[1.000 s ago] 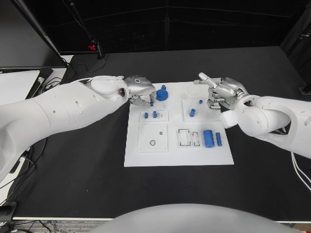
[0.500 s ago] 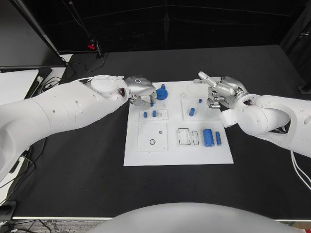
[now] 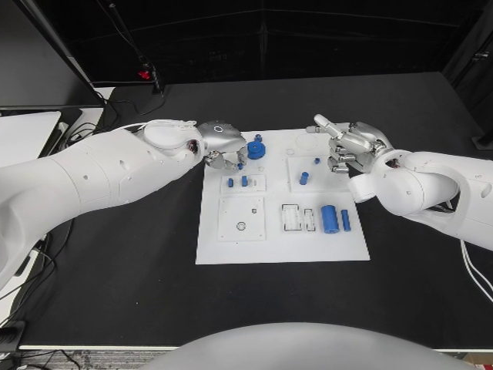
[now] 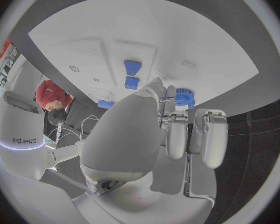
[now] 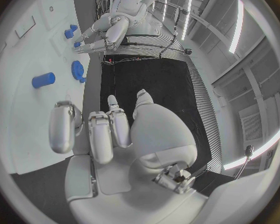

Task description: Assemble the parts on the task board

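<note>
I am seeing almost nothing changing over the last second: the left hand (image 3: pixel 223 142) is still hanging over the board's (image 3: pixel 280 248) far left corner, fingertips down just beside the gear (image 3: pixel 256 146). A bit of blue is showing under its fingers, but I cannot tell whether it is pinching a part or only touching the board. The right hand (image 3: pixel 352 146) is still hovering over the far right corner with fingers loosely apart and holding nothing. The peg (image 3: pixel 303 178) near it seems to be sitting a shade further left than before, though that may be the camera shifting. So I am judging the assembly as barely advancing. The cylinder (image 3: pixel 330 219) and the slim pin (image 3: pixel 346 220) are still lying loose on the near right part of the board, waiting.

The board is lying flat mid-table (image 3: pixel 135 293), on a matte black top. Dark walls are closing the room behind, and cables are trailing off at the left.
</note>
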You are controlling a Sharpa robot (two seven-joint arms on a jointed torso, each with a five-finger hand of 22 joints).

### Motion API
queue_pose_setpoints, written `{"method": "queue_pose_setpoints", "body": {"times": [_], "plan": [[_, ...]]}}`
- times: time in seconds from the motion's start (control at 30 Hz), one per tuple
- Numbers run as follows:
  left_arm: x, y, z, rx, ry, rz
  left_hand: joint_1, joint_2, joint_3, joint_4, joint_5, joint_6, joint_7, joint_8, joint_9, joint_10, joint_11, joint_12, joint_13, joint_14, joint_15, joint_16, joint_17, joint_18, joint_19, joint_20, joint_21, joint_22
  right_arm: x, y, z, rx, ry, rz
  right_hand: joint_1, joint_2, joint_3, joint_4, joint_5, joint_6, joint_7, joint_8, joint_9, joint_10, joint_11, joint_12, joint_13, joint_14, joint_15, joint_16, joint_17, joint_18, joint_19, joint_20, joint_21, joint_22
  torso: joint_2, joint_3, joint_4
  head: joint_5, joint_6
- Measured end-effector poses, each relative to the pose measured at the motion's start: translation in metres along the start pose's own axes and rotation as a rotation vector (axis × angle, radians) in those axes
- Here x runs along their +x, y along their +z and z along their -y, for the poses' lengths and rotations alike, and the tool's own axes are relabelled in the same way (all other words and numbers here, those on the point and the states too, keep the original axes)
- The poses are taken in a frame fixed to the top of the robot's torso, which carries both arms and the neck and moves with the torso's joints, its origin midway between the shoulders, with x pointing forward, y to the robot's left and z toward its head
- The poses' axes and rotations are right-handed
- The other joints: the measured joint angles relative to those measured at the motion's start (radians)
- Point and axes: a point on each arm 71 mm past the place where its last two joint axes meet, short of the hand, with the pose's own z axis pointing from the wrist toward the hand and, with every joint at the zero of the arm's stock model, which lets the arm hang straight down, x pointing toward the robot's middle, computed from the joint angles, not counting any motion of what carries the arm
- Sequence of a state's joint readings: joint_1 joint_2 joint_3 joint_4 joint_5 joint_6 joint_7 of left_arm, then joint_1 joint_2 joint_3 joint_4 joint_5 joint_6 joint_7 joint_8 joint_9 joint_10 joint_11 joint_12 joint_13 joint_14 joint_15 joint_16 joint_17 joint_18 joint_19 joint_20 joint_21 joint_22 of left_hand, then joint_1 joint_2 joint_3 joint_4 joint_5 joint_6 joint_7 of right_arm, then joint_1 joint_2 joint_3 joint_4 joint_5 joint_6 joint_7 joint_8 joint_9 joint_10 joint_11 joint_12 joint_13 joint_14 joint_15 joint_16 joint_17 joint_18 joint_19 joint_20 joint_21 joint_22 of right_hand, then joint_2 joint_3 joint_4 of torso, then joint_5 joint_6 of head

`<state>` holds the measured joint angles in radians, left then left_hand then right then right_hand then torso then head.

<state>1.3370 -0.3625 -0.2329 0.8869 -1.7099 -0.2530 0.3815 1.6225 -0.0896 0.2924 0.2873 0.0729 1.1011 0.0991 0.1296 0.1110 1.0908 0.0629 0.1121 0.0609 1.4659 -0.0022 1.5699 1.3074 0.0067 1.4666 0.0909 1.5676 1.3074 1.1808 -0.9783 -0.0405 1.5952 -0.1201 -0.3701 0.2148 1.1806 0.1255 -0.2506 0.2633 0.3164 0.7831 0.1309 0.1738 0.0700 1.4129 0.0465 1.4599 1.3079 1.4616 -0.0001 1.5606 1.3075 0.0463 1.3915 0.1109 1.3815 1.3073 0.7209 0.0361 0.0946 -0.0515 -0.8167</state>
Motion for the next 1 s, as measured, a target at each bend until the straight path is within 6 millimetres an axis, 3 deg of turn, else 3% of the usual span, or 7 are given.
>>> {"method": "queue_pose_setpoints", "body": {"times": [0.13,0.33,0.47,0.73,1.0], "plan": [[0.0,0.0,0.0,-0.002,-0.002,-0.004,0.0,0.0,0.0,0.0,0.0,-0.009,0.007,-0.01,-0.003,-0.005,0.005,-0.005,0.0,0.0,0.0,0.0,0.0,0.0,-0.003,0.003,0.0,0.0,0.0,0.0,0.0,0.0,0.0,0.0,0.0,0.0,0.0,0.0,0.0,0.0,0.0,0.0,0.0,0.0,0.0,0.0,0.0,0.0,0.0,0.0,0.0,0.0,0.0,0.0,0.0,0.0,0.0,0.0,0.0001,-0.001,0.001],[0.007,0.0,0.001,-0.002,-0.011,-0.03,-0.046,-0.049,-0.018,0.003,0.003,-0.115,0.028,-0.057,-0.029,-0.025,0.02,-0.015,0.0,0.0,0.018,0.0,0.0,0.0,0.001,0.016,-0.014,0.0,0.0,0.0,0.0,0.0,0.0,0.0,0.0,0.0,0.0,0.0,0.0,0.0,0.0,0.0,0.0,0.0,0.0,0.0,0.0,0.0,0.0,0.0,0.0,0.0,0.0,0.0,0.0,0.0,0.0,-0.0001,0.0005,-0.001,0.002],[0.006,-0.001,0.0,-0.007,-0.01,-0.029,-0.154,-0.083,-0.085,0.004,0.025,-0.15,0.051,-0.058,-0.037,-0.038,0.033,-0.015,0.002,-0.002,0.02,0.0,0.0,0.0,0.0,0.025,-0.008,0.0,0.0,0.0,0.0,0.0,0.0,0.0,0.003,0.003,0.0,0.0,0.0,0.0,0.0,0.0,0.0,0.0,0.0,0.0,0.0,0.0,0.0,0.0,0.0,0.0,0.0,0.0,0.0,0.0,0.0,-0.0001,0.0005,-0.001,0.002],[0.006,-0.003,-0.002,-0.009,-0.005,-0.012,-0.183,-0.09,-0.137,0.004,0.039,-0.195,0.069,-0.057,-0.04,-0.063,0.051,-0.015,0.003,0.002,0.034,0.0,0.0,0.0,-0.002,0.038,-0.015,0.0,0.0,0.0,0.0,0.0,0.0,0.0,0.004,0.004,0.0,0.0,0.0,0.0,0.0,0.0,0.0,0.0,0.0,0.0,0.0,0.0,0.0,0.0,0.0,0.0,0.0,0.0,0.0,0.0,0.0,-0.0002,0.0005,0.0,0.002],[0.003,-0.012,-0.011,-0.044,0.026,0.069,-0.178,-0.085,-0.137,0.004,0.044,-0.24,0.074,-0.058,-0.045,-0.078,0.053,-0.007,0.004,0.002,0.041,0.0,0.0,0.0,0.0,0.047,-0.022,0.0,-0.001,0.0,0.0,0.001,0.0,0.001,0.004,0.004,0.0,0.0,0.0,0.0,0.0,0.0,0.0,0.0,0.0,0.0,0.0,0.0,0.0,0.0,0.0,0.0,0.0,0.0,0.0,0.0,0.0,-0.0007,0.0006,-0.001,0.001]]}}
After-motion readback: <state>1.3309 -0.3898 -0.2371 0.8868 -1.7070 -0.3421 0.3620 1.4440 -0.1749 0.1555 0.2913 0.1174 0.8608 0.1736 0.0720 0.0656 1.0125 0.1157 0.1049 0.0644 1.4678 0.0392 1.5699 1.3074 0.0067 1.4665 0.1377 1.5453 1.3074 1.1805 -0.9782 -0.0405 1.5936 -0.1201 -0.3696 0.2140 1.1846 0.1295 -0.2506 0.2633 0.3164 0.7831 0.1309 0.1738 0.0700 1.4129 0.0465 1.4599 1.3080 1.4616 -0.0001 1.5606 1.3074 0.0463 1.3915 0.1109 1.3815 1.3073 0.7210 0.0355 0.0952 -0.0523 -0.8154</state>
